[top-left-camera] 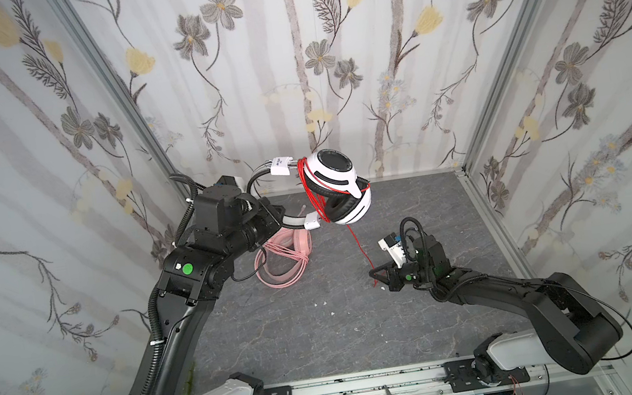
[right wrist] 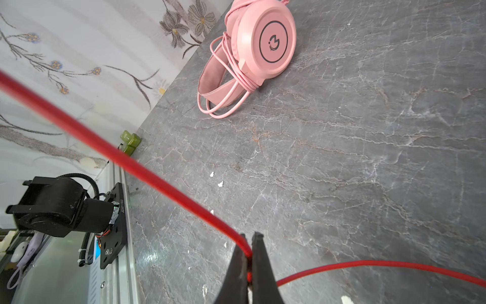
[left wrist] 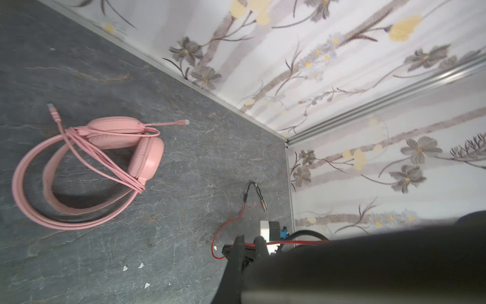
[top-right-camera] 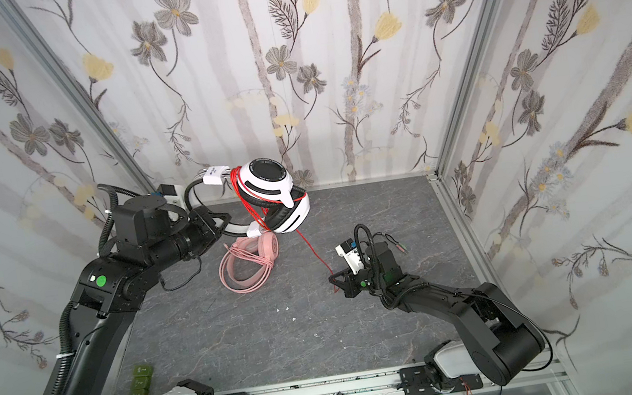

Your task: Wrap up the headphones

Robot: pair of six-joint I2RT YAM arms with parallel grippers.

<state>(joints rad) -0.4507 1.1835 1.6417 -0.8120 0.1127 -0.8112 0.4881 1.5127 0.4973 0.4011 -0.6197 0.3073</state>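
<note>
Right end effector (right wrist: 248, 252) pinches red cord (right wrist: 157, 181) (taut); left end effector (top-left-camera: 274, 214) apparently clamps white-and-black headset (top-left-camera: 333, 171).

The left arm (top-left-camera: 168, 353) climbs from its base and bends forward at the elbow. The left gripper (top-left-camera: 271, 214) is held high, clamped on the band of the white-and-black headset (top-left-camera: 340, 186). The right arm (top-left-camera: 508, 293) stretches low over the worktop (top-left-camera: 325, 331). The right gripper (right wrist: 248, 254) is closed, pinching the red cord (right wrist: 157, 181).

Bright, even light, soft shadows; edges bow; near red cord (right wrist: 65, 119) blurs.
</note>
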